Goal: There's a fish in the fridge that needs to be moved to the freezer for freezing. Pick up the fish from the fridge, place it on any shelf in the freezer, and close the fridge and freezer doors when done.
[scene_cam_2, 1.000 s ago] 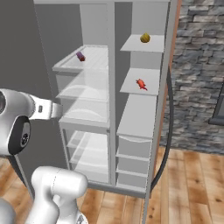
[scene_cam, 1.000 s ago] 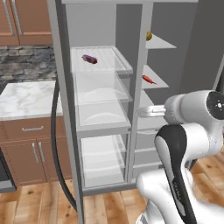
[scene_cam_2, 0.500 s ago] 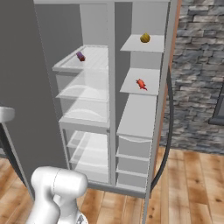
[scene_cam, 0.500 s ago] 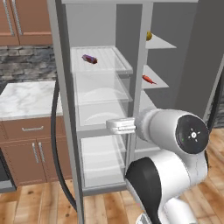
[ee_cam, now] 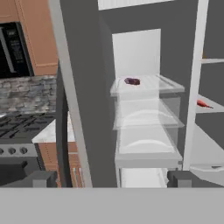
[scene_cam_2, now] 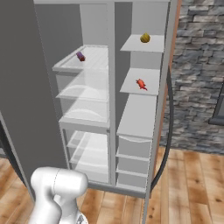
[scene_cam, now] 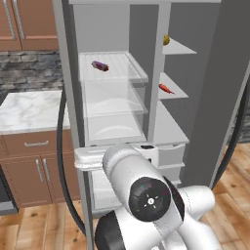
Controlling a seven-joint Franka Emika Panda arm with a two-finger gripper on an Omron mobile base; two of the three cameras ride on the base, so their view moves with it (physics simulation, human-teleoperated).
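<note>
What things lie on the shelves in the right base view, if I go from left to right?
Dark purple cylinder on the upper clear shelf, then the red-orange fish on a solid grey shelf, then the small yellow ball on the grey shelf above the fish.

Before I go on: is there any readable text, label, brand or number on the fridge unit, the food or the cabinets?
None: no words, labels, brands or numbers can be read.
Tall grey side-by-side unit: plain surfaces.
Small red-orange fish, dark purple cylinder, small yellow ball: unmarked.
Brown wooden cabinets: unmarked.
</note>
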